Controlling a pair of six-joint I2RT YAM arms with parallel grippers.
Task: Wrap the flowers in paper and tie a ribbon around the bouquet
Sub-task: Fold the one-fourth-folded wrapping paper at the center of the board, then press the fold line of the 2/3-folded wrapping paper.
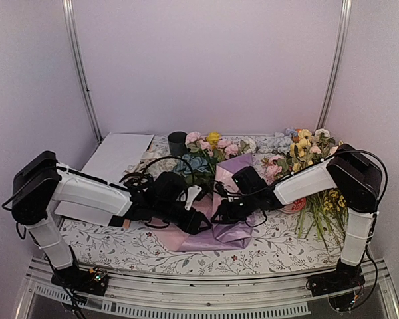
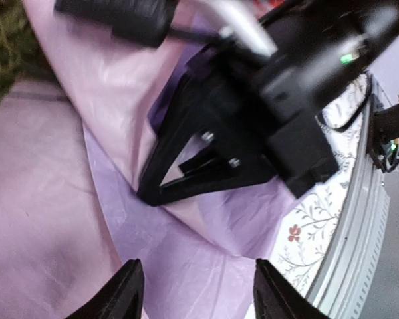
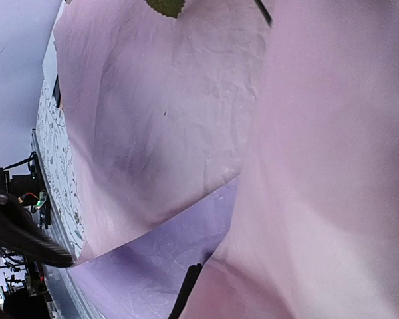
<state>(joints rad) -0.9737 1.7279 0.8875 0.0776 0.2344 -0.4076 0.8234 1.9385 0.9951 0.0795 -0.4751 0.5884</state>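
**Soft, even light; wrist views smeared up close**

Overhead view: bright, diffuse light from above, with a lilac cast on the walls (image 1: pixel 206 66). Shadows are soft, pooling under the left arm (image 1: pixel 93 193) and right arm (image 1: pixel 312 181). No hard glare. The frame rails (image 1: pixel 80 66) bow slightly toward the edges.

Left wrist view: the paper (image 2: pixel 186 252) is fairly sharp in mid-frame. The dark housing at top right is blurred and a green indicator light (image 2: pixel 348 58) blooms. The left gripper (image 2: pixel 196 296) tips are soft-edged.

Right wrist view: the near fold is a pale, out-of-focus wash across the right half. Creases to the left are crisper, and the lower-left corner is dim.
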